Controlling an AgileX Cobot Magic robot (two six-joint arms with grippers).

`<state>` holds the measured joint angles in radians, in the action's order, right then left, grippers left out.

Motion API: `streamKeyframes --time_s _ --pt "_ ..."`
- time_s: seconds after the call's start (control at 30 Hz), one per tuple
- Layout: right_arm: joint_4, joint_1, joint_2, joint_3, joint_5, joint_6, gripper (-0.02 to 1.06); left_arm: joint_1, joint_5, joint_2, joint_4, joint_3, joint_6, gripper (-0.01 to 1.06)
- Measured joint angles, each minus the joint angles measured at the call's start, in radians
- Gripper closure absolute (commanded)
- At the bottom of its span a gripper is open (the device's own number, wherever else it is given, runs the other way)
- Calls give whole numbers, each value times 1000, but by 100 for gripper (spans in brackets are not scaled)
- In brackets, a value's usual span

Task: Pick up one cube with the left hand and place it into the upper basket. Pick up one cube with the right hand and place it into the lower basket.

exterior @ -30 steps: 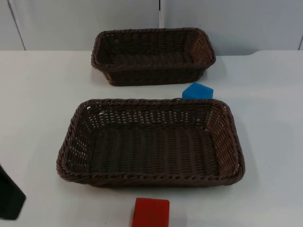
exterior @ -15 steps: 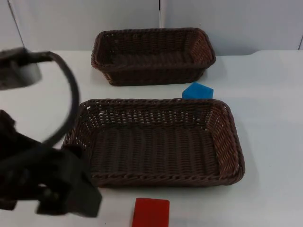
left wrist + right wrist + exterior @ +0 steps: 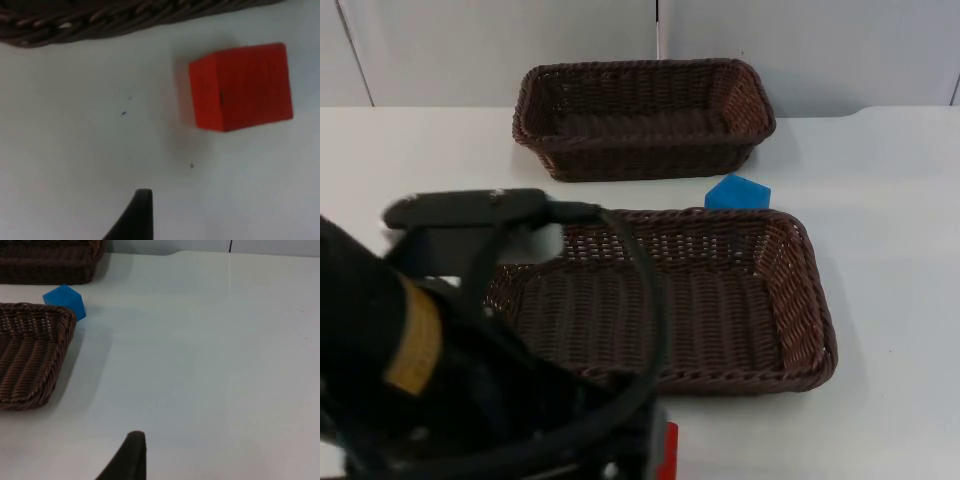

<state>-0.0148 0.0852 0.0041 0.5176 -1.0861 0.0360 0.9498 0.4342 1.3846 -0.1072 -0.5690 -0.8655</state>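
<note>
The left gripper hangs above the red cube by the counter's front edge, to grab it; I cannot tell its fingers; the right gripper waits, fingers unclear; blue cube sits between both baskets.

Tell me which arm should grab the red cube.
Left. Its end effector hangs just above the table beside the red cube, in front of the lower basket. The right arm waits off to the side, nearer the blue cube.
</note>
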Motion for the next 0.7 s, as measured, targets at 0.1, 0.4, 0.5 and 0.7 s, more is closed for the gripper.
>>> streamKeyframes --time_s 0.1,0.4,0.5,0.7 --pt "0 0 0 0 0 0 -1 4 -81 89 -44 0 -64 6" --pt "0 0 0 0 0 0 -1 4 -176 296 -182 -4 -202 6" --pt "0 0 0 0 0 0 -1 4 -209 331 -188 -19 -211 6" --pt "0 0 0 0 0 0 -1 4 -274 381 -235 -72 -215 6"
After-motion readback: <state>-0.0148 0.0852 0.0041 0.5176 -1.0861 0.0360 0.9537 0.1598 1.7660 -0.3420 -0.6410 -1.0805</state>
